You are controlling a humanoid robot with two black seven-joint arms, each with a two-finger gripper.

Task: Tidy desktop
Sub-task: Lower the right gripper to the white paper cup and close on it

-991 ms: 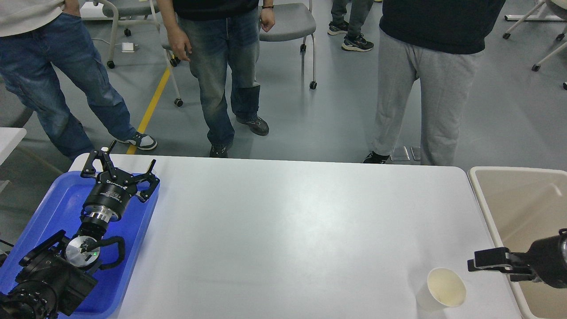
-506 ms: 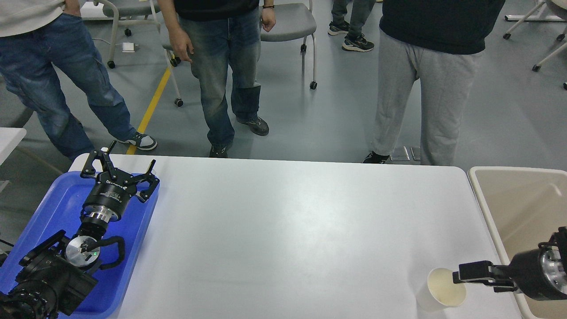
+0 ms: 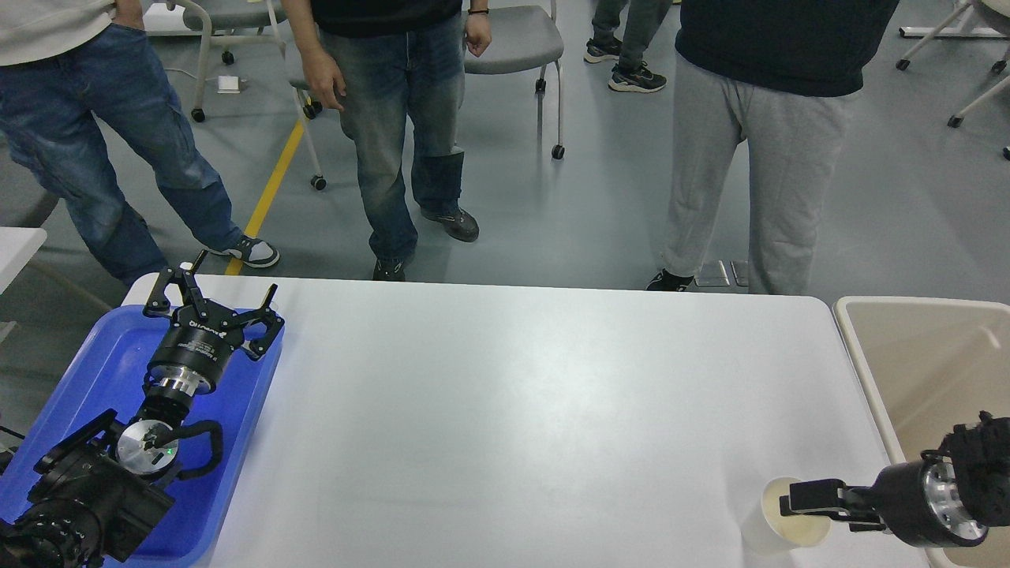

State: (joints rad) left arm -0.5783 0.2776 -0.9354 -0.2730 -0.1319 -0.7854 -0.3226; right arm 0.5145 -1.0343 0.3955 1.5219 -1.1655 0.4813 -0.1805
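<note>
The white desktop [image 3: 513,410] fills the middle of the head view. A white paper cup [image 3: 759,533] stands upright near its front right corner. My right gripper [image 3: 791,506] comes in from the right, low, with its fingertips over the cup's mouth at the rim. It is seen side-on, so I cannot tell how its fingers stand. My left gripper [image 3: 215,298] is open and empty, held above the far end of the blue tray [image 3: 102,355] at the desktop's left edge.
A beige rectangular bin [image 3: 923,363] stands just past the desktop's right edge, beside my right arm. Three people [image 3: 394,142] stand close behind the far edge, with wheeled chairs [image 3: 513,47] behind them.
My right gripper has moved left and down, from beside the cup to over its mouth. The cup and my left arm have not moved.
</note>
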